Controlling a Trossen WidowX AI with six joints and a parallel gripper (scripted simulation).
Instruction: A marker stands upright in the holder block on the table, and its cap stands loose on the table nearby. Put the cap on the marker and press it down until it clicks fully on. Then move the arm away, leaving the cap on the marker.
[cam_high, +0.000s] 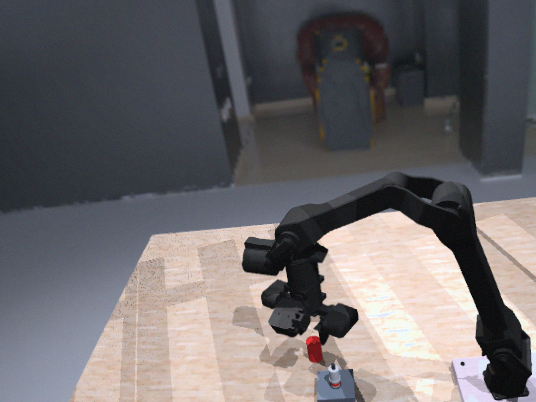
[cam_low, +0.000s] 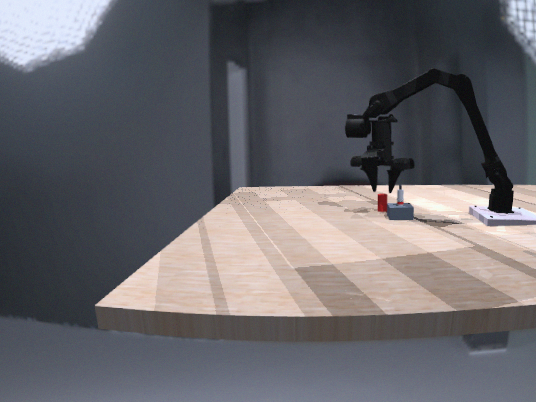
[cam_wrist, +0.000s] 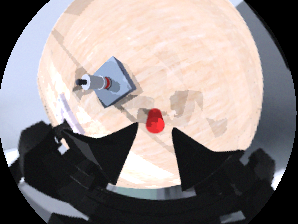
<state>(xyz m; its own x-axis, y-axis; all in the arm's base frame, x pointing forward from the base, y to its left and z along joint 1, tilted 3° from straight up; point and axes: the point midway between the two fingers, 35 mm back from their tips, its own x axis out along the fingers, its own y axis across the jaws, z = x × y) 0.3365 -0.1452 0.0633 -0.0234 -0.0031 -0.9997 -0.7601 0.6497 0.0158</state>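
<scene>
The red cap (cam_high: 314, 350) (cam_low: 382, 203) (cam_wrist: 155, 120) stands upright on the table. The white marker (cam_high: 334, 374) (cam_low: 400, 195) (cam_wrist: 94, 82) stands upright in the grey-blue holder block (cam_high: 327, 393) (cam_low: 400, 212) (cam_wrist: 125, 84), with its dark tip up and a red ring low on it. The block is close beside the cap. My gripper (cam_low: 382, 189) (cam_wrist: 155, 127) is open and empty, pointing down. Its fingertips are just above the cap in the exterior view, one to each side of it. In the wrist view the cap shows between and slightly beyond the fingertips.
The arm's pale base plate (cam_high: 467, 382) (cam_low: 515, 218) is on the table to the right of the holder block. The wooden table (cam_high: 190, 370) (cam_low: 250, 290) has its left edge well left of the cap. The upright marker stands on the arm-base side of the cap.
</scene>
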